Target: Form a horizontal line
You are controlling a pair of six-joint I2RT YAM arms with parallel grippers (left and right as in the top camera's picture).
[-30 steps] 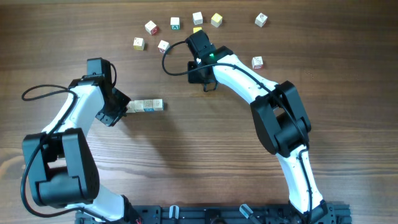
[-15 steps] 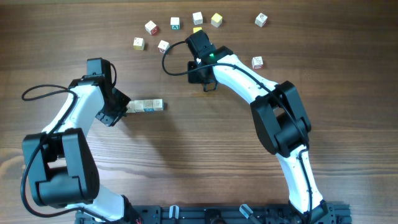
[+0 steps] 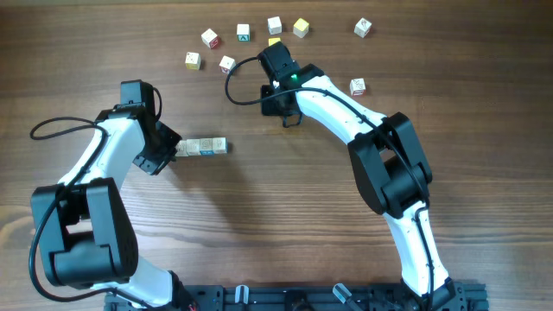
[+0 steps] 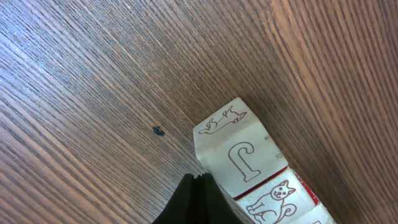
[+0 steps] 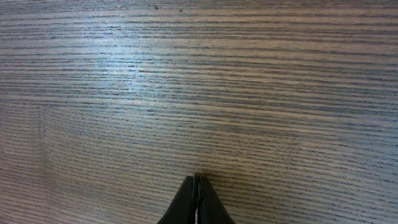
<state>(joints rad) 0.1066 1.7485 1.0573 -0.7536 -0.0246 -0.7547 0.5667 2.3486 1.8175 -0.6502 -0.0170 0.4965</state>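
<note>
The horizontal line (image 3: 203,147) is a short row of whitish cubes with red face marks, touching edge to edge left of the table's middle. In the left wrist view (image 4: 245,165) its end cubes show a J and a cat. My left gripper (image 3: 173,151) is shut and empty, its tip (image 4: 198,179) against the row's left end. My right gripper (image 3: 290,122) is shut and empty over bare wood (image 5: 198,177), right of the row and well apart from it.
Several loose cubes lie along the far edge: white ones (image 3: 210,38), (image 3: 192,60), (image 3: 227,63), (image 3: 244,33), (image 3: 275,25), (image 3: 363,28), (image 3: 358,86) and yellow ones (image 3: 301,28), (image 3: 274,41). Cables loop beside both arms.
</note>
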